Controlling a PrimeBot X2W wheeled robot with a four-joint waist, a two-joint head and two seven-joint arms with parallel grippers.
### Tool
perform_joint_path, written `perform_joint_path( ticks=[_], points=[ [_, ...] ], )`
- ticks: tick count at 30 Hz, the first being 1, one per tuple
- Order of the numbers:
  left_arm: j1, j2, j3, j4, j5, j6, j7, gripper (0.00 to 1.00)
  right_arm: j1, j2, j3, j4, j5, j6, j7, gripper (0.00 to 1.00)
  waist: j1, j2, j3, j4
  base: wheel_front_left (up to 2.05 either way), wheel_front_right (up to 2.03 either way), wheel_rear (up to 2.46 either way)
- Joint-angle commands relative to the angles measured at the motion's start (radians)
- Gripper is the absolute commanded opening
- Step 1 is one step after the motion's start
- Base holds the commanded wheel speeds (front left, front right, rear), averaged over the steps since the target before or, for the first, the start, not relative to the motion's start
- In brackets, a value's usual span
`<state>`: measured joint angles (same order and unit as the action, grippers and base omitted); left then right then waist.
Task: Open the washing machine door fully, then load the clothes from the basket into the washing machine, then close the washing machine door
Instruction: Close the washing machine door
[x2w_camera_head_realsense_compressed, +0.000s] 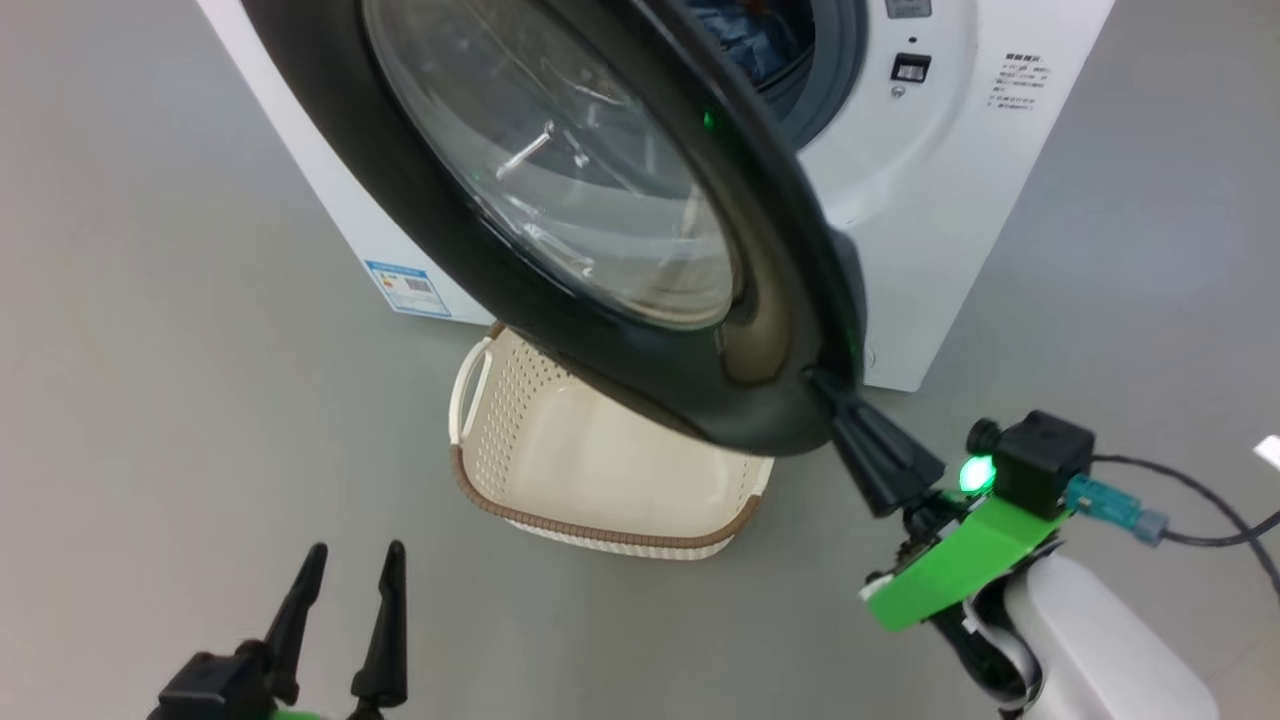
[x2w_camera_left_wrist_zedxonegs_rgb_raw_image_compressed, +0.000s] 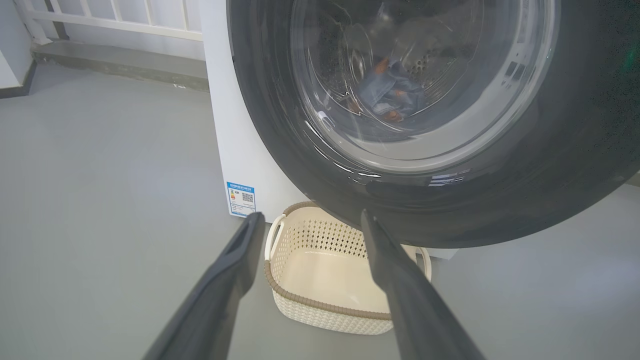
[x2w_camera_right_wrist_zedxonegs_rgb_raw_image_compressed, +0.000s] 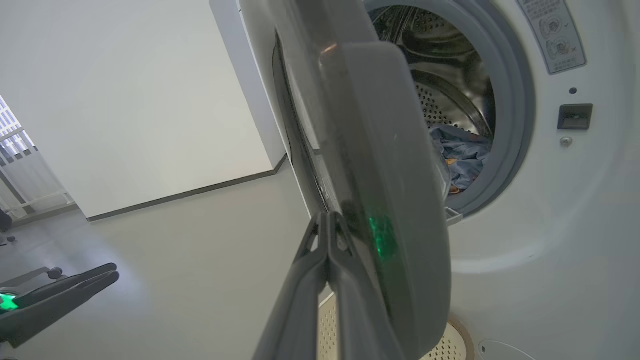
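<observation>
Black-rimmed door (x2w_camera_head_realsense_compressed: 560, 200) touching tips of right fingers (x2w_camera_head_realsense_compressed: 880, 460), which are pressed together, holding nothing; likely set to push it closed. Clothes (x2w_camera_right_wrist_zedxonegs_rgb_raw_image_compressed: 465, 155) beyond, inside drum (x2w_camera_right_wrist_zedxonegs_rgb_raw_image_compressed: 450, 75). Empty basket (x2w_camera_head_realsense_compressed: 510, 410) ahead of left fingers (x2w_camera_head_realsense_compressed: 385, 620), spread wide, idle.

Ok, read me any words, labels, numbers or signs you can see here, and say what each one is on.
Nothing reads clearly enough to quote.
Blue sticker low on the washing machine: a square code and small print, too small to read.
Dark print block on its front: too blurred.
Grey label beside the drum opening: two pictures, seemingly a tick and a cross; words too small.
</observation>
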<state>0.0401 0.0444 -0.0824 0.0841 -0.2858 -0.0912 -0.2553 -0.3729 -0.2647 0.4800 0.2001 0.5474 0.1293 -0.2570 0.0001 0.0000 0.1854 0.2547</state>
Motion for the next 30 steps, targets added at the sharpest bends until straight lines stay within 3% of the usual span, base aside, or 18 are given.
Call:
perform_joint_path(
  ticks=[1,15,30],
  points=[
    [-0.041,0.006,0.028,-0.034,-0.011,0.009,-0.006,1.00,-0.035,0.000,-0.010,-0.016,0.000,0.001,-0.005,0.00,-0.0001,0.0000,0.016,0.007,0.00,0.00,0.00],
    [-0.106,0.006,-0.052,-0.080,-0.038,0.038,-0.006,1.00,-0.194,-0.033,-0.171,0.061,-0.016,0.001,-0.005,0.00,-0.0001,0.0000,0.114,0.063,0.00,0.00,0.00],
    [-0.174,0.006,-0.141,-0.115,-0.065,0.067,-0.006,1.00,-0.439,-0.018,-0.388,0.179,-0.054,0.001,-0.005,0.00,-0.0001,0.0000,0.221,0.139,0.00,0.00,0.00]
  ],
)
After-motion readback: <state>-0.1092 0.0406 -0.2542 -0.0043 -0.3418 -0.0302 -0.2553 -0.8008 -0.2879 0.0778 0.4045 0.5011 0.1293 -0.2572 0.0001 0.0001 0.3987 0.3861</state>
